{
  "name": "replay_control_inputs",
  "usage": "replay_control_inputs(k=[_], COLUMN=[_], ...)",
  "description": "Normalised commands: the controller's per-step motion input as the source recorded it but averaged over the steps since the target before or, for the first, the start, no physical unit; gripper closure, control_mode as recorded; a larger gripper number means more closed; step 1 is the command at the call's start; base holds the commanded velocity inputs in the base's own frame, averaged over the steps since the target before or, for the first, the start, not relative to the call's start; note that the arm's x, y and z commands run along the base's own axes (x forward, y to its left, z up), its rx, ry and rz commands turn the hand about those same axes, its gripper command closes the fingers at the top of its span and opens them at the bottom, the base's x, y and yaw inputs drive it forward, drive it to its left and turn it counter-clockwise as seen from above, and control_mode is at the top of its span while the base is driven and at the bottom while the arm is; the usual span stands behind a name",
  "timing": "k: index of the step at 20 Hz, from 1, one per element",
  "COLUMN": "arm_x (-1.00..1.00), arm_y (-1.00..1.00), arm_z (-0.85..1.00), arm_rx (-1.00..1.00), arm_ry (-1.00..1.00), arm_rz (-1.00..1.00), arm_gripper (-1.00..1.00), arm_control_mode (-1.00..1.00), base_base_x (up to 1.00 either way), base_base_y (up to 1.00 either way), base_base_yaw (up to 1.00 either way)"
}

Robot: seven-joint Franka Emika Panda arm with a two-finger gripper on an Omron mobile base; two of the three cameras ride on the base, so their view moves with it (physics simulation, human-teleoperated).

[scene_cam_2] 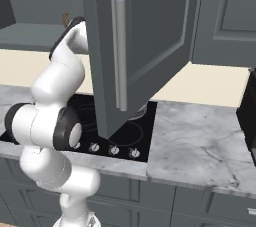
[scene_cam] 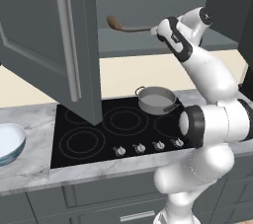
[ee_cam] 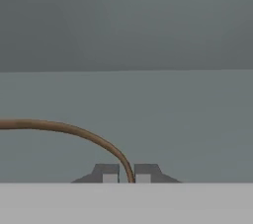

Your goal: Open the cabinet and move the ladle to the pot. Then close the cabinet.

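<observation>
Ladle (scene_cam: 123, 26) inside open cabinet (scene_cam: 49, 45), seemingly gripped.

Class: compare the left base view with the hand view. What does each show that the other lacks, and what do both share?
Left base view alone: the pot on the stove, a bowl, the open cabinet door. Hand view alone: the jaws shut on the shaft, a fingertip on each side. Both: the ladle held inside the cabinet.

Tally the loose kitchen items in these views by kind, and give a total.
Brown wooden-ended ladle with a thin dark shaft, clamped between the fingers inside the open cabinet: 1
Small round silver-grey metal pot with loop handles, on the black cooktop: 1
Wide pale blue-white bowl, on the marble counter: 1
Total: 3
</observation>
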Motion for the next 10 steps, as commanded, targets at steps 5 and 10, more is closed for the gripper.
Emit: replay_control_inputs(k=[5,10], arm_x=[-1.0,-1.0], arm_y=[0.0,0.0], arm_z=[0.0,0.14], arm_rx=[0.0,-0.01], arm_ry=[-0.1,-0.05], arm_rz=[0.0,0.0], arm_gripper=[1.0,1.0], arm_control_mode=[-1.0,-1.0], base_base_x=[0.0,0.0], base_base_y=[0.0,0.0], base_base_yaw=[0.0,0.0])
